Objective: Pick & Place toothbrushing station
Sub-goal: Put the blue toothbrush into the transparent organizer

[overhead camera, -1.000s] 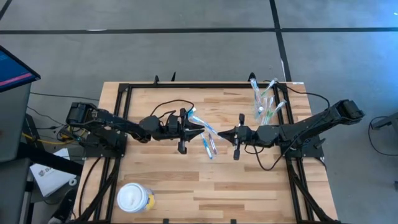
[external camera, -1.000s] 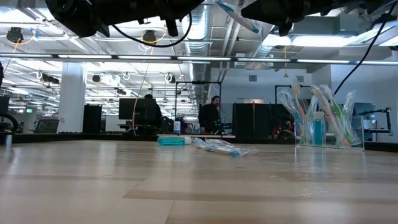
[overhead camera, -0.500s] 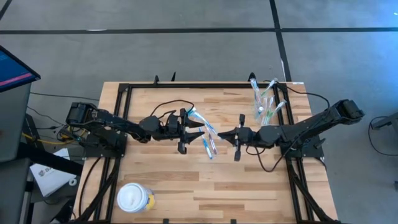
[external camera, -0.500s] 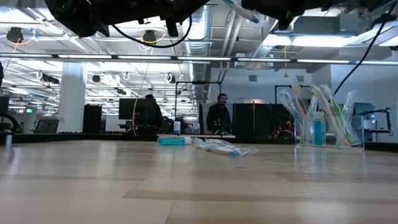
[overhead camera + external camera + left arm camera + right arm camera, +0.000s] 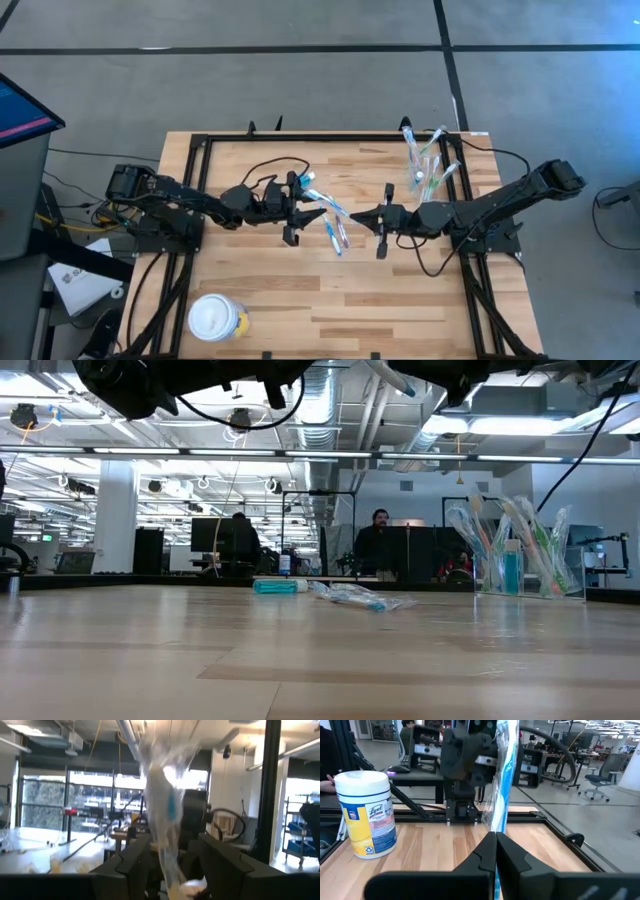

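Above the middle of the table (image 5: 260, 310), the right gripper (image 5: 381, 216) clamps a wrapped toothbrush (image 5: 322, 196). The left gripper (image 5: 312, 209) has its fingers spread around the toothbrush's other end. The tumbler (image 5: 425, 172) of brushes stands at the far right corner.

Wooden slatted desk (image 5: 300, 290) bordered by black frame (image 5: 205, 140). Round yellow tub with white lid (image 5: 216, 319) upright near front-left desk edge; in right wrist view, label readable as wipes (image 5: 366, 814). Grey floor crossed by dark lines (image 5: 300, 47). Dark side desk with monitor left of desk. Person (image 5: 377, 542) visible in room beyond, among workstations.
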Robot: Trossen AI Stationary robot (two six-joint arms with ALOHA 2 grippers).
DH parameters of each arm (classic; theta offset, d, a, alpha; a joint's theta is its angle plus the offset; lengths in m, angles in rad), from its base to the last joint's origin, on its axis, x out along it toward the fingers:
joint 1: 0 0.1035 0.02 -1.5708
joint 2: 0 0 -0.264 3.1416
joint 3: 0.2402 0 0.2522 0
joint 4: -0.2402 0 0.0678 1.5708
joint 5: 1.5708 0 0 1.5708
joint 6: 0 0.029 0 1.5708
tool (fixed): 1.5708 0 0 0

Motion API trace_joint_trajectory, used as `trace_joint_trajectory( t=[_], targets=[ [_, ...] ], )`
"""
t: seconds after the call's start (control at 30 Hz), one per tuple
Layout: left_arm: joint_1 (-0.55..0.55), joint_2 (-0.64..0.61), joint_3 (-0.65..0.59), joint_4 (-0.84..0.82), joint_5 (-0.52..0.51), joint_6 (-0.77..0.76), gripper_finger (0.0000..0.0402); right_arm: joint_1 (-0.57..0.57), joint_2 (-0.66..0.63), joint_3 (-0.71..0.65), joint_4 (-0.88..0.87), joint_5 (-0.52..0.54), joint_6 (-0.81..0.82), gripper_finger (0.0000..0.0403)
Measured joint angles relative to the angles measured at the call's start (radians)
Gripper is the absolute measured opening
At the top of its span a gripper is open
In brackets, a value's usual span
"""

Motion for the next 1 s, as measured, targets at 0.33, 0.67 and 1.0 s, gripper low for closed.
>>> trace_joint_trajectory(
  t=[0.33, 0.67, 1.0],
  targets=[
    [0.034, 0.000, 0.000, 0.018, 0.000, -0.004, 0.0090, -0.004, 0.019, 0.000, 0.003, -0.002, 0.003, 0.0000],
    [0.034, 0.000, 0.000, 0.015, 0.007, -0.002, 0.0008, -0.005, 0.022, 0.000, -0.012, 0.001, 0.003, 0.0000],
    [0.034, 0.001, 0.000, -0.059, 0.031, -0.002, 0.0003, -0.005, 0.022, 0.000, -0.031, -0.002, -0.005, 0.0027]
  ],
)
